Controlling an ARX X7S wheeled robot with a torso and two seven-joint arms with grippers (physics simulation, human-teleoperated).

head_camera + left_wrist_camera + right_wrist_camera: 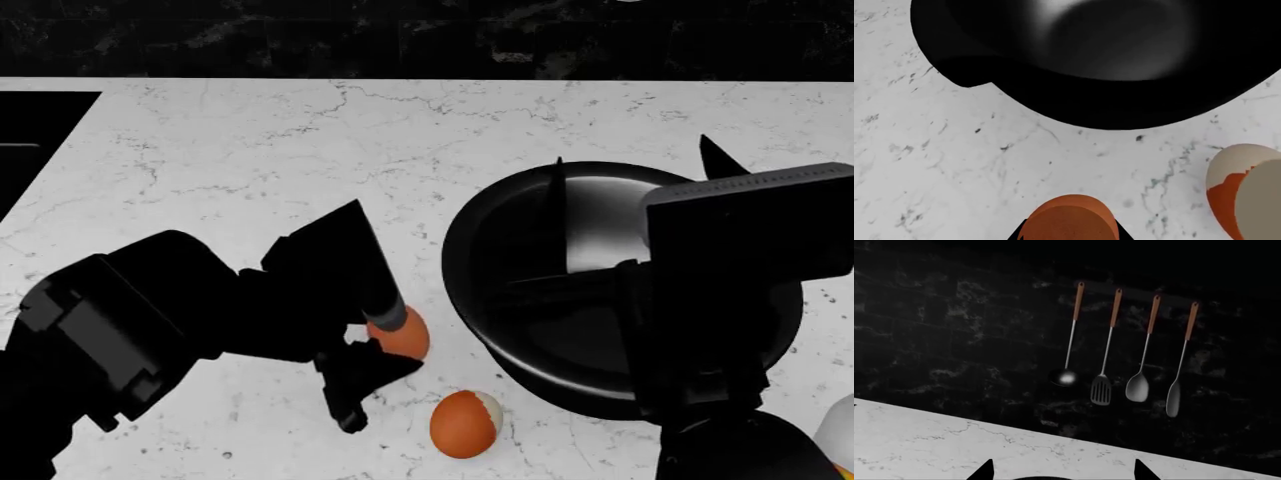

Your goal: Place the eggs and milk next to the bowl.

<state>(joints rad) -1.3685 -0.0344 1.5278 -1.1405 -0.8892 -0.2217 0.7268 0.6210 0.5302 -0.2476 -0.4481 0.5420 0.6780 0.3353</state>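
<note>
Head view: my left pincer [378, 345] pinches an egg [399, 333] just beside the bowl [534, 350]; the second egg [466, 424] lies on the counter [200, 160] nearby. Eggs look light, smooth, fragile: grip the waist gently. Right pincer [627, 170] hangs spread over the bowl, milk [838, 430] beyond.

Four wooden-handled utensils [1134, 350] hang on a dark marbled wall [954, 330] above the white marble counter [267, 150].

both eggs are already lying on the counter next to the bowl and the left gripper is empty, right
Not quite. The left gripper is shut on one egg, as the head view shows. Only the patched egg lies free on the counter, beside the bowl.
</note>
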